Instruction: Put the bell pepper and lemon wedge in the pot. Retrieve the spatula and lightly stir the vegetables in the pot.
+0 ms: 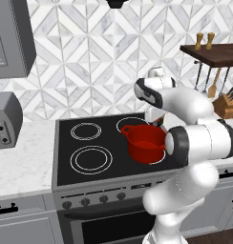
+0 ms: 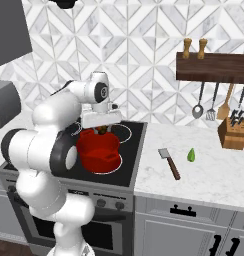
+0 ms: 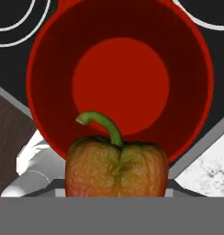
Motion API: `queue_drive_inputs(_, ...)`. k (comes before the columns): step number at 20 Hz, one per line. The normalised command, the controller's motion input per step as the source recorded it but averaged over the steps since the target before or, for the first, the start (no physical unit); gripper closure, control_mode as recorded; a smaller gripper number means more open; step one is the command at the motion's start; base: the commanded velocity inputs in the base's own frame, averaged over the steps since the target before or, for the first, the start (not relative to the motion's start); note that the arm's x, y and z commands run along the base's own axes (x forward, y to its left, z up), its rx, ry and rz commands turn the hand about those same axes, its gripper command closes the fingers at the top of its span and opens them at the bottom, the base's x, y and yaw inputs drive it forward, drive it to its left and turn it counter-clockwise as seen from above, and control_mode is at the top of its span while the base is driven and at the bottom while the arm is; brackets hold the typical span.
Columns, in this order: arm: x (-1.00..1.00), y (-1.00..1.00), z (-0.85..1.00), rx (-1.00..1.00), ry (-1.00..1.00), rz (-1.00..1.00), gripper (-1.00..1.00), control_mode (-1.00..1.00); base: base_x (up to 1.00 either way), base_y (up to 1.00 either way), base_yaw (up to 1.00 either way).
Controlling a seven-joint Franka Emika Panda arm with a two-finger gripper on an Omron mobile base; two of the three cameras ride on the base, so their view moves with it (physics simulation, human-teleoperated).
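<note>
Pot (image 1: 145,142) sits on the stove (image 1: 80,152), on the near right burner, upright, glossy red, inside bare. Same pot in the right base view (image 2: 98,150), partly behind the arm's elbow. Gripper (image 2: 101,130) hangs directly above the pot's mouth, pointing down. Jaws are closed on the pepper (image 3: 116,167): in the hand view it sits right at the jaws, orange-red with green shading, curved green stem up toward the pot (image 3: 120,82), whose round floor lies beyond it. Fingertips show on either side of the pepper. In the right base view a small orange-brown bit of pepper (image 2: 102,130) shows under the hand, just over the pot rim, not yet inside. Spatula (image 2: 170,163) lies flat on the tabletop (image 2: 209,175) right of the stove, blade toward the wall, dark handle toward the front edge. Lemon wedge (image 2: 191,155), greenish, rests just beside the spatula on its right, apart from it. Knife block (image 2: 233,132) stands further right by the wall, under a shelf (image 2: 214,67) with hanging utensils.
</note>
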Motion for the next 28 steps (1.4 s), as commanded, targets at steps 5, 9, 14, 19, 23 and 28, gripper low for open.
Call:
queue_drive_inputs(5,0.47,0.21,-0.75,-0.02,0.02,0.06,1.0,-1.0,0.0,0.0,0.0)
queue_drive_inputs(9,0.42,0.0,-0.72,-0.01,0.0,0.0,1.0,-1.0,0.0,0.0,0.0)
queue_drive_inputs(14,0.06,0.0,-0.55,0.0,0.0,0.0,1.0,-1.0,0.0,0.0,0.0)
queue_drive_inputs(19,0.0,0.0,-0.57,0.0,0.0,0.0,1.0,-1.0,0.0,0.0,0.0)
queue_drive_inputs(23,-0.13,0.0,-0.32,0.0,-0.04,0.0,1.0,-1.0,0.0,0.0,0.0)
queue_drive_inputs(28,-0.61,0.04,-0.03,0.0,-0.13,0.0,-1.0,-1.0,0.0,0.0,0.0)
